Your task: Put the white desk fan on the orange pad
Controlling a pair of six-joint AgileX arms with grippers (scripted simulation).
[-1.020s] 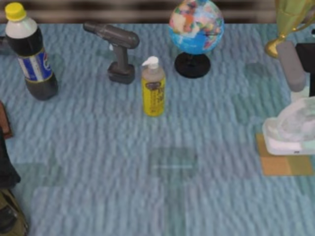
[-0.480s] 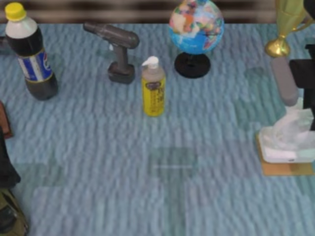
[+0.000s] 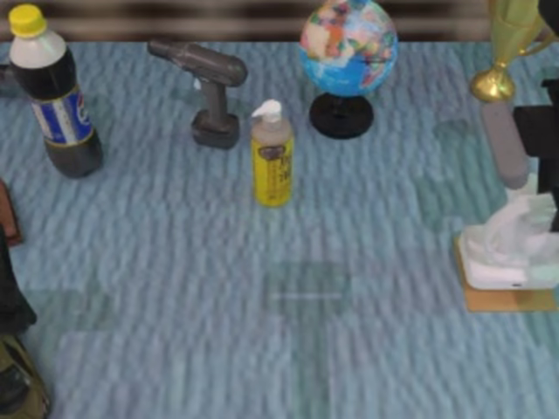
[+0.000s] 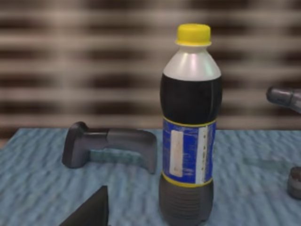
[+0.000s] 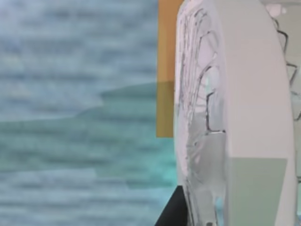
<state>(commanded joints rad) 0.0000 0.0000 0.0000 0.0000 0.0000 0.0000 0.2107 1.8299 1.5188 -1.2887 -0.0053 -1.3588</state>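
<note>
Top view: white desk fan (image 3: 511,244) stands on the orange pad (image 3: 507,299) at the table's right edge, base covering most of the pad, a strip of orange showing along the near side. Right arm comes down over the fan from the far right side; its right gripper (image 3: 533,188) sits at the fan's head, but whether it grips or has let go cannot be told here. Elsewhere on the blue table (image 3: 262,332): cola bottle (image 3: 52,92) far left, grey drill (image 3: 205,92), yellow pump bottle (image 3: 272,157), globe (image 3: 348,57), gold trophy (image 3: 507,44) at the far right corner. Left arm parked at the near left edge. Left wrist view: cola bottle upright and close, a grey scanner (image 4: 110,146) lying behind it; left gripper's fingers not shown, state unknown. Right wrist view: fan's ring head fills the right part of the frame, wire grille visible, orange pad edge behind it on the table.
</note>
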